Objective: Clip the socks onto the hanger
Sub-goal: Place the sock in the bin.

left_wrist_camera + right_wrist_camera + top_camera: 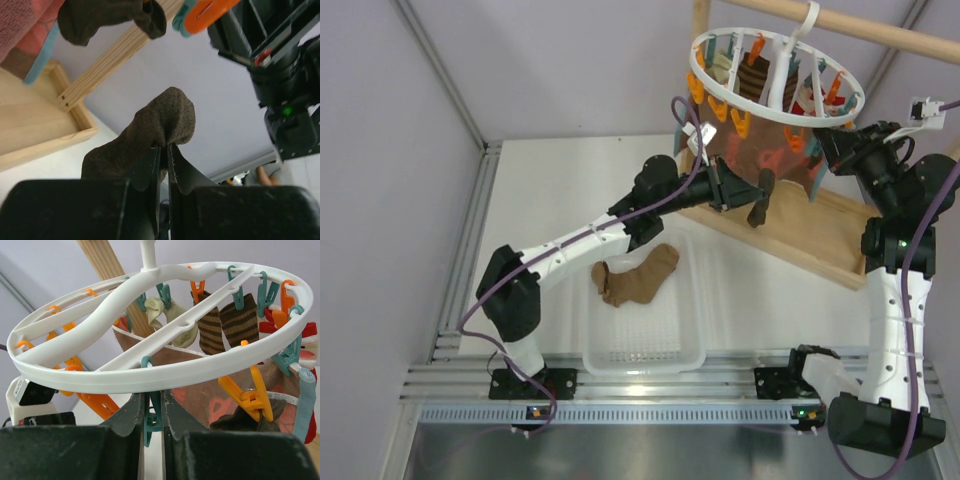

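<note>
White tabletop (pixel 570 180) below; left end effector (pixel 162 152) clamps dark sock (pixel 165 117), right end effector (pixel 152 397) pinches teal peg (pixel 150 425).

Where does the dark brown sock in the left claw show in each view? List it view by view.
Top external: the dark sock hangs from the left claw, right of centre, under the hanger.
Left wrist: dead centre, pinched in the claw.
Right wrist: perhaps the dark fold at lower right; cannot tell.
Shared landmark: the wooden frame.

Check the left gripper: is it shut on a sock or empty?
Shut on the dark brown sock: the left gripper pinches its fabric between closed fingers.
</note>
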Robot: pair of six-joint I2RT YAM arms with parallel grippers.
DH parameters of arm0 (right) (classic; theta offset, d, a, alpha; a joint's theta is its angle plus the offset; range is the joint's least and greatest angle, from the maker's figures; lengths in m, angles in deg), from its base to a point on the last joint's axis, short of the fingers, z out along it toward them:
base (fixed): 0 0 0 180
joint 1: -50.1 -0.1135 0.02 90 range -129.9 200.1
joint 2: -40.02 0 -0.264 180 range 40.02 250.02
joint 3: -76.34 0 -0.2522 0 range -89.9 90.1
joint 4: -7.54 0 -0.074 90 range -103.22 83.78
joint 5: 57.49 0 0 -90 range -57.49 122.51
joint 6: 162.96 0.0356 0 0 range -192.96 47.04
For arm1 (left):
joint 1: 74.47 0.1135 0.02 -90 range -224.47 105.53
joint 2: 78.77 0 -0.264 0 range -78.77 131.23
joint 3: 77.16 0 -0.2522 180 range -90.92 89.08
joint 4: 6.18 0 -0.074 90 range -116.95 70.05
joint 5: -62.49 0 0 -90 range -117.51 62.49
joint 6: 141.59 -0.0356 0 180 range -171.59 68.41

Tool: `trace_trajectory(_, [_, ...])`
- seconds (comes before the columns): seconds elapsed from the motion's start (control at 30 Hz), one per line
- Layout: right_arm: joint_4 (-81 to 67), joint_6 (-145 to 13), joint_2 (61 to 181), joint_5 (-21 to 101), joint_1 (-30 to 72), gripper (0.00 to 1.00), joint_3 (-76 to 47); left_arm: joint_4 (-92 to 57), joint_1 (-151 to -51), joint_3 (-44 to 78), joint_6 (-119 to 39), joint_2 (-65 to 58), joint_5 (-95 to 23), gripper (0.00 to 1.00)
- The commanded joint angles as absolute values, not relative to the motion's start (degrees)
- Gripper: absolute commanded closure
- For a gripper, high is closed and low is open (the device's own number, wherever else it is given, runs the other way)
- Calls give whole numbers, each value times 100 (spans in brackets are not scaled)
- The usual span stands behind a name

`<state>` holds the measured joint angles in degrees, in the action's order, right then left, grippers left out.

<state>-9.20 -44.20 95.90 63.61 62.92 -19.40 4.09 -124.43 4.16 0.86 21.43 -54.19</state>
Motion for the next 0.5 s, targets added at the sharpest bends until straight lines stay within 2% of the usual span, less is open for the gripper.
trace_trajectory(0.0, [-1141,-4211,9688,6363,6311,100,-1845,1380,-12554,-134,1265,2466,-4809,100])
trace_trajectory(0.2, [-1202,-4281,9680,6336,6320,100,-1792,1775,-12492,-399,1846,2757,-5316,100])
trace_trajectory(0.33, [-1193,-4272,9671,6354,6328,100,-1827,2311,-12475,-31,2048,2469,-6010,100])
trace_trajectory(0.4, [-1176,-4272,9671,6363,6328,100,-1827,2793,-12475,310,2145,2293,-6309,100])
trace_trajectory(0.43, [-1184,-4281,9662,6380,6328,100,-1827,3109,-12483,426,2102,2161,-6920,100])
trace_trajectory(0.47, [-1193,-4290,9662,6389,6328,100,-1835,4182,-12492,479,2162,2160,-7353,100])
